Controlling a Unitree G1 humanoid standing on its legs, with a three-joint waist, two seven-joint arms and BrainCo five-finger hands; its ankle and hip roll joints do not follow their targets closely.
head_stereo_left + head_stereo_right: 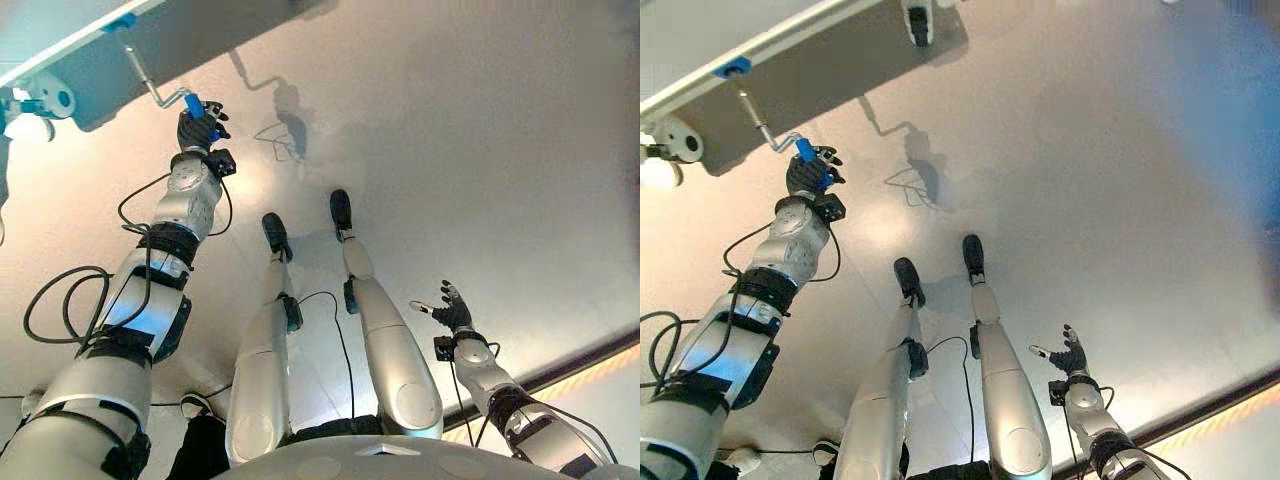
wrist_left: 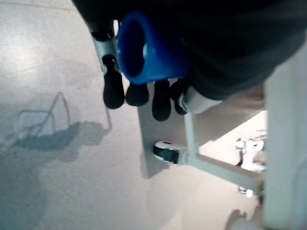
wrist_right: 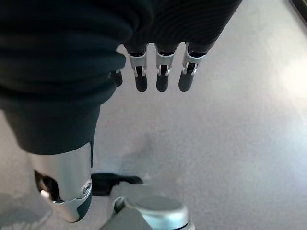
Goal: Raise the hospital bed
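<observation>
Left hand [image 1: 200, 128] curled round the blue grip [image 2: 144, 50] of the crank [image 1: 158, 88], which runs up from it to the bed frame [image 1: 760, 45]. Right hand [image 1: 450, 310] loose, empty. Cranking looks underway; bed height unclear.

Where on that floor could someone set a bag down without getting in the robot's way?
The widest bare stretch of floor lies out beyond the open right hand, up to the dark strip along the edge. The left side is crowded by the bed frame, where the left hand grips the blue crank handle, with a caster close by.
</observation>
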